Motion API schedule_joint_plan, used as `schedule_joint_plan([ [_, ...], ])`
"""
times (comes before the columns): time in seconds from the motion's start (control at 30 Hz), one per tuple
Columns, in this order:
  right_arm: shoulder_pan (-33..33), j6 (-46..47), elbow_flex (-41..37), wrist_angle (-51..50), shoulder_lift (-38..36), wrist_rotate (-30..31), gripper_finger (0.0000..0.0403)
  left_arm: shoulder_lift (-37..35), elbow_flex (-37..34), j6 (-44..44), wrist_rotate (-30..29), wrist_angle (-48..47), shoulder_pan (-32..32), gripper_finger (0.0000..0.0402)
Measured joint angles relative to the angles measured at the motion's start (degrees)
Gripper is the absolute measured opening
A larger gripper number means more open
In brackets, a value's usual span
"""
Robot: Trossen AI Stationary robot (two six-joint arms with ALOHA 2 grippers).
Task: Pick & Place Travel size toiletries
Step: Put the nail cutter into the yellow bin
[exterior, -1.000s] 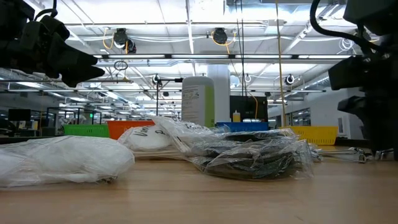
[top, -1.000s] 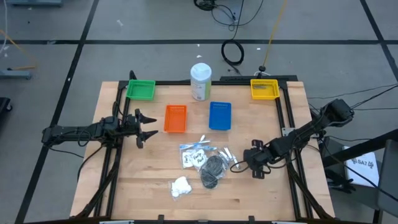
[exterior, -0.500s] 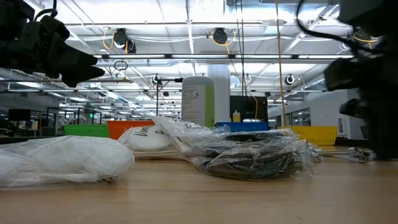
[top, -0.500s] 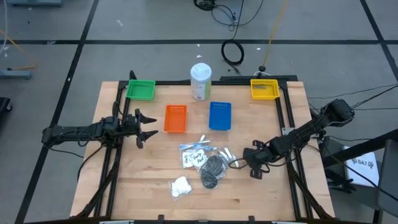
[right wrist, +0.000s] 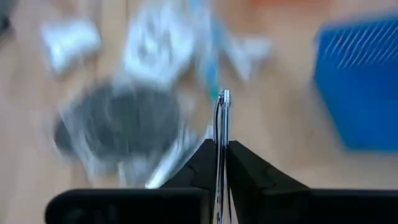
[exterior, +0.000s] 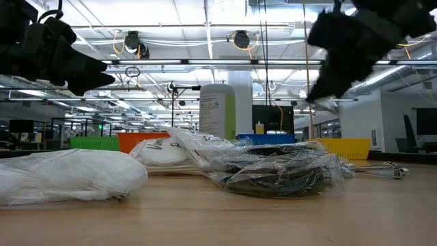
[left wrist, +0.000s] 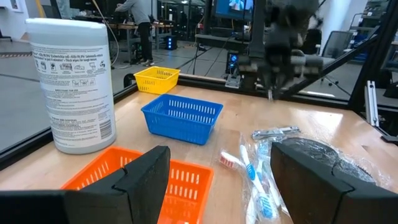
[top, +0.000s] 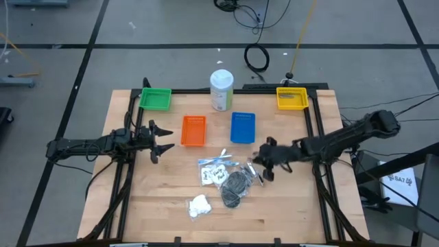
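Note:
The toiletries lie in a heap on the table's near middle: clear sachets (top: 218, 170), a dark grey puff in a sachet (top: 234, 185), a white fluffy wad (top: 199, 206) and silvery sticks (left wrist: 275, 132), all resting flat on the wood. My right gripper (top: 260, 165) hangs above the heap's right edge, near the blue tray (top: 243, 127), shut on one slim silvery stick (right wrist: 222, 115). In the low view my right gripper (exterior: 324, 85) is well above the table. My left gripper (top: 154, 139) waits open, left of the orange tray (top: 193, 130). My right gripper pinches the slim silvery stick between its two fingers (right wrist: 205, 158). The stick lies along the fingers, and its free end (right wrist: 224, 95) sticks out past their tips. It is lifted clear of the table; which part of its length the fingers have does not show.
A tall white bottle with a green label (top: 221, 90) stands at the far middle. A green tray (top: 155, 99) sits at the far left and a yellow tray (top: 291, 97) at the far right. Bare wood lies along the near edge and the right side.
My right gripper has risen from the table by the heap's right side and gone toward the far left, toward the blue tray, carrying a silvery stick up clear of the wood. The heap has stayed where it was.

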Motion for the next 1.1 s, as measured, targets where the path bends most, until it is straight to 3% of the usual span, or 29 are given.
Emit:
schedule_joint_plan([
  [0.27, -17.5, -4.1, 0.1, -1.0, -13.5, 10.3, 0.0019, 0.0, 0.0, 0.0, 0.0, 0.0, 0.0, 0.0274],
  [0.47, -38.4, -7.7, 0.1, -5.2, -17.3, 10.3, 0.0019, 0.0, 0.0, 0.0, 0.0, 0.0, 0.0, 0.0274],
  [0.57, -49.0, -10.1, 0.1, -6.4, -16.0, 8.0, 0.0019, 0.0, 0.0, 0.0, 0.0, 0.0, 0.0, 0.0274],
  [0.67, -58.6, -11.7, 0.1, -6.2, -13.3, 0.9, 0.0019, 0.0, 0.0, 0.0, 0.0, 0.0, 0.0, 0.0274],
  [0.8, -67.6, -15.1, 0.1, -3.3, -8.0, -5.2, 0.0018, 0.0, 0.0, 0.0, 0.0, 0.0, 0.0, 0.0274],
  [0.93, -72.5, -17.4, 0.1, -1.6, -2.3, -9.6, 0.0018, 0.0, 0.0, 0.0, 0.0, 0.0, 0.0, 0.0274],
  [1.1, -74.3, -20.0, 0.1, 0.7, 3.2, -9.4, 0.0028, 0.0, 0.0, 0.0, 0.0, 0.0, 0.0, 0.0274],
])
